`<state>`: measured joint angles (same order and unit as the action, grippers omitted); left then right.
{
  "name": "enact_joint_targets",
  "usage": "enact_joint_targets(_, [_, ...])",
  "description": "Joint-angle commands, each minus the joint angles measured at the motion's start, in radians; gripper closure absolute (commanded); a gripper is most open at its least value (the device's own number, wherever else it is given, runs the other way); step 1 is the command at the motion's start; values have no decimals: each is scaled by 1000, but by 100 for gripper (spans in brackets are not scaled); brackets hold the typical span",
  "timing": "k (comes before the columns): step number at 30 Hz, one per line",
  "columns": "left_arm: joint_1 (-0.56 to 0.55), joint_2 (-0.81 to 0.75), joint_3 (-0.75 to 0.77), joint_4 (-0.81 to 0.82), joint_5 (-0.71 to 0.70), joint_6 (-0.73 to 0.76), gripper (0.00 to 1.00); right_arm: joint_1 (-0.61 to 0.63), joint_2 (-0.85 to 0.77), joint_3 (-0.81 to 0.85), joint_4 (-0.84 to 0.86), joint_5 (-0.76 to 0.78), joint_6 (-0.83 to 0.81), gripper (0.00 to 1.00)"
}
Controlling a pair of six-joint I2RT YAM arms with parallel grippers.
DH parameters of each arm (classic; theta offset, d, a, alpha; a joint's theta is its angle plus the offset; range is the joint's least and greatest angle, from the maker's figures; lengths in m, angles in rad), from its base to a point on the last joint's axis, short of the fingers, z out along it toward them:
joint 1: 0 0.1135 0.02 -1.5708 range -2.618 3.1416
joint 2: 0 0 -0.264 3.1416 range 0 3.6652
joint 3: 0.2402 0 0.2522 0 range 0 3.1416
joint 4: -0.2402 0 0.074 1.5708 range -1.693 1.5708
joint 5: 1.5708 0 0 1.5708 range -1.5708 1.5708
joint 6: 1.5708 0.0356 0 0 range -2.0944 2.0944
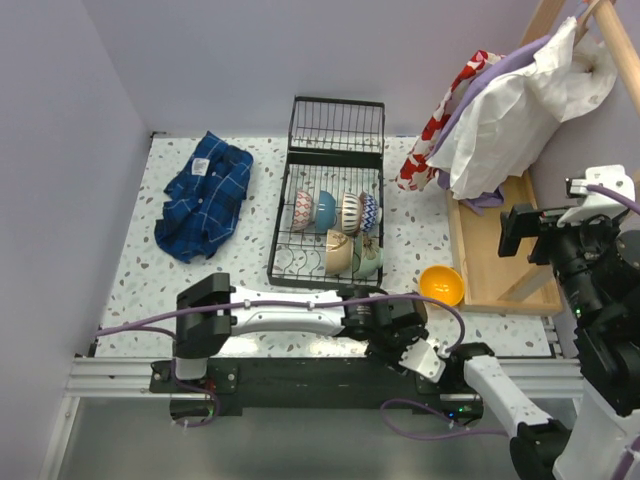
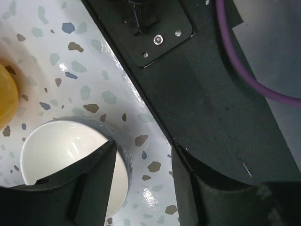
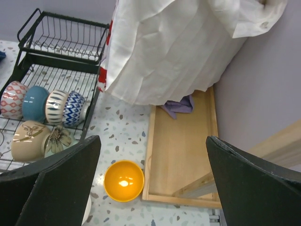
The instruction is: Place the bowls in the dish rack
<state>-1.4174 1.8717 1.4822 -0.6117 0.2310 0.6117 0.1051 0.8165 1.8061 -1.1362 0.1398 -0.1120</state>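
black wire makes up the dish rack (image 1: 283,205), which stands against the middle of the tabletop's (image 1: 250,270) far edge, and it is already well stocked: a row of four bowls (image 1: 350,212) sits on edge between the tines, and two larger bowls (image 1: 340,250) lean in the row nearer the arms. by my count two are left out. the orange bowl (image 1: 441,285) rests upright on the speckled surface towards the near right corner, just beside the wooden tray (image 1: 500,270) that runs along the right edge. the white bowl (image 2: 66,150) is close to it, right by the near edge, and from above it is hidden under the left arm. the left claw (image 2: 143,148) is about half open, one finger low over the bowl's inside and the other outside its wall, so the rim lies between them without being pinched yet. the right claw (image 3: 153,139) hangs high over the right side, spread wide, with nothing in it. a blue checked cloth (image 1: 205,195) lies crumpled towards the far left corner. so i'd say most of the job is done, with the white bowl next in line.
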Motion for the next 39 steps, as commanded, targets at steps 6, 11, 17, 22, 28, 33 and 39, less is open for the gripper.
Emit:
enact_joint_targets(6, [3,83,70,32,-67,-32,47,67,-39,12,-8,109,-28,1])
enact_joint_targets(11, [0,89,99,12,-59,-32,51,87,-39,-14,-20,118,-29,1])
enact_joint_targets(17, [0,75,67,64,-159,-73,51,105,-27,-14,-7,119,-37,1])
enact_joint_targets(22, [0,64,35,81,-183,-90,51,110,-22,-27,-8,110,-37,1])
enact_joint_targets(28, [0,50,-9,101,-225,-101,47,110,-30,-45,-10,113,-41,1])
enact_joint_targets(33, [2,64,-31,109,-219,-105,55,108,-30,-45,-7,121,-48,1])
enact_joint_targets(39, [2,89,-39,128,-252,-99,78,104,-39,-50,-14,115,-48,1])
